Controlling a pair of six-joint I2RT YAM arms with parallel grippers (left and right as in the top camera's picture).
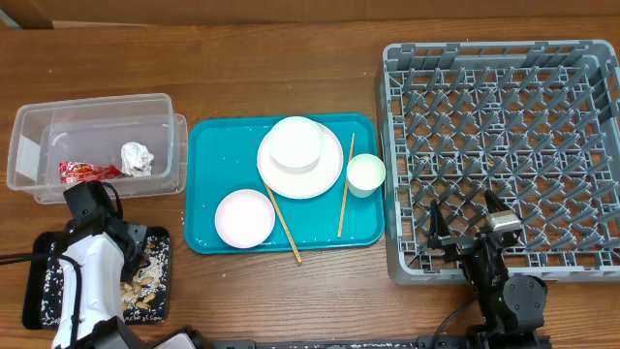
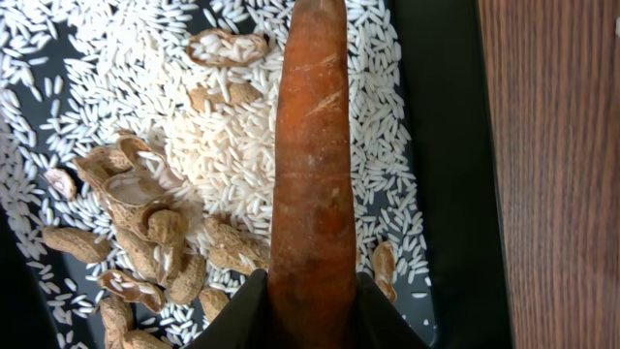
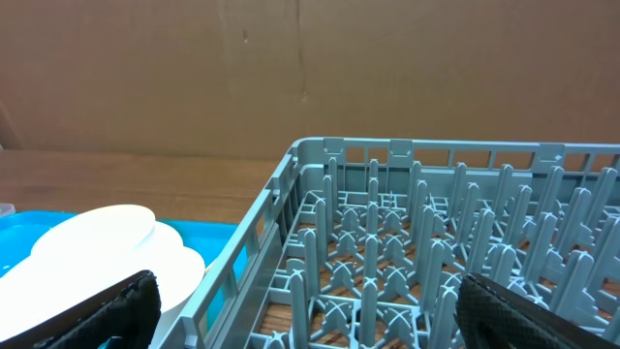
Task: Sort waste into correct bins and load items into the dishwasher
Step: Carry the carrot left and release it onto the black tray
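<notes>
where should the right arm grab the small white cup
Probably its rim, from straight above: the small white cup stands upright, mouth open, so one finger goes inside, one outside. Take the right-hand wall; a chopstick lies close on its left.

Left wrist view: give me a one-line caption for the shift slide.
Left tool clamped on the orange carrot, with the black tray of white rice and peanut shells behind it.
</notes>
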